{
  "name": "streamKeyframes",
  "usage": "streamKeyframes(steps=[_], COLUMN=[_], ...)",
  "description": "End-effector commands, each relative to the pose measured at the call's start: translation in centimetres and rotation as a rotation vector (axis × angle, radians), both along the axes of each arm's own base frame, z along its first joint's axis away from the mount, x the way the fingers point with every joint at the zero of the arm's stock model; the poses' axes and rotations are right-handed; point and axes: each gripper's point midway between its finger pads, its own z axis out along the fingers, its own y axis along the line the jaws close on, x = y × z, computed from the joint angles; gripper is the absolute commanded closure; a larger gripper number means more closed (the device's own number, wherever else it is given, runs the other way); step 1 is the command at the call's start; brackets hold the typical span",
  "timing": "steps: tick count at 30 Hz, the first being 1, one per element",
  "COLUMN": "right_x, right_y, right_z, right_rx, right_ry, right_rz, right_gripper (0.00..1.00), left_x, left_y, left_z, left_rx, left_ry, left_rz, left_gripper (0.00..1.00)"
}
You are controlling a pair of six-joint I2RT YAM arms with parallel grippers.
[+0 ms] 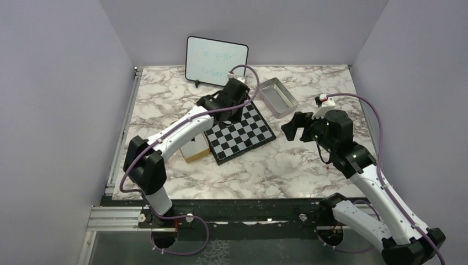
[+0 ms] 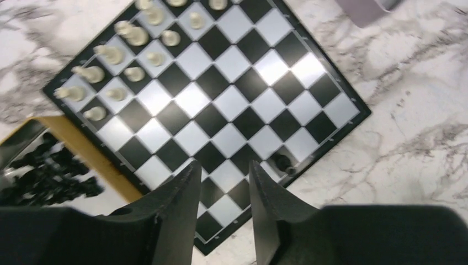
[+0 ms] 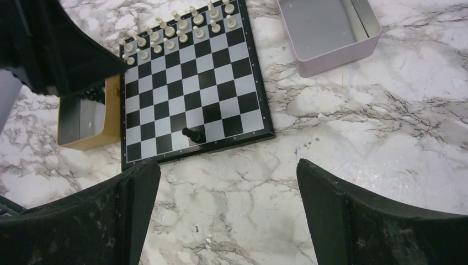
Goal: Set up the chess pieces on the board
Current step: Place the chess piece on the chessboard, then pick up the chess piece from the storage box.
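Note:
The board [image 2: 232, 88] lies aslant on the marble table, also seen from above [image 1: 245, 138] and in the right wrist view [image 3: 193, 83]. One black chess piece [image 2: 283, 162] stands on a square in the edge row opposite the pale pieces. More black chess pieces [image 2: 52, 176] lie in the tan box beside the board. My left gripper [image 2: 223, 171] hovers over the board, partly open, nothing between its fingers, just left of the placed piece. My right gripper [image 3: 227, 176] stands wide open above bare table, short of the board's edge.
Two rows of pale chess figures [image 2: 132, 36] fill the board's far side. The tan box [image 1: 194, 149] sits against the board's left edge under the left arm. A grey metal tray [image 3: 328, 33] stands beyond the board to the right, a small whiteboard [image 1: 216, 59] at the back.

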Motion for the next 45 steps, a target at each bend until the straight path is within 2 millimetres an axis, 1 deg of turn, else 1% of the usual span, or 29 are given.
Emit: streamKeyframes(steps=[1,4,8,10,13,16,21,24,27,35,40,45], right_x=[-0.1,-0.1,0.0,0.0,0.0,0.1,0.1,0.1,0.2,0.2,0.2,0.2], right_y=[0.2,0.1,0.3,0.4,0.5,0.5,0.5,0.5,0.5,0.4,0.3,0.4], right_z=[-0.4,-0.4,-0.5,-0.6,-0.7,-0.7,-0.7,-0.7,-0.9,-1.0,-1.4,-1.3], right_rx=[0.011,0.011,0.013,0.017,0.019,0.02,0.02,0.02,0.016,0.013,0.01,0.015], right_ry=[0.012,0.011,0.014,0.016,0.019,0.019,0.02,0.021,0.024,0.025,0.035,0.034], right_rz=[0.014,0.01,0.014,0.015,0.019,0.021,0.018,0.019,0.017,0.009,0.007,0.006], right_gripper=[0.0,0.0,0.0,0.0,0.0,0.0,0.0,0.0,0.0,0.0,0.0,0.0], left_x=[0.7,1.4,2.2,2.7,3.4,4.1,5.3,5.8,6.1,5.4,5.2,5.2], left_y=[6.4,10.6,15.6,17.6,19.4,20.2,21.6,21.6,21.0,21.3,21.4,21.4], left_z=[1.5,1.6,0.9,0.3,-0.8,-2.1,-4.8,-6.2,-7.3,-10.9,-11.8,-12.6], left_rx=[0.003,0.02,0.028,0.021,0.002,-0.012,0.026,0.023,0.004,0.033,0.043,0.053], left_ry=[-0.004,-0.013,0.008,0.028,0.064,0.093,0.13,0.16,0.181,0.249,0.263,0.28], left_rz=[0.1,0.176,0.271,0.316,0.352,0.379,0.421,0.426,0.417,0.411,0.408,0.405], left_gripper=[0.63,0.63,0.63,0.64,0.66,0.71,0.73,0.74,0.79,0.8,0.8,0.8])
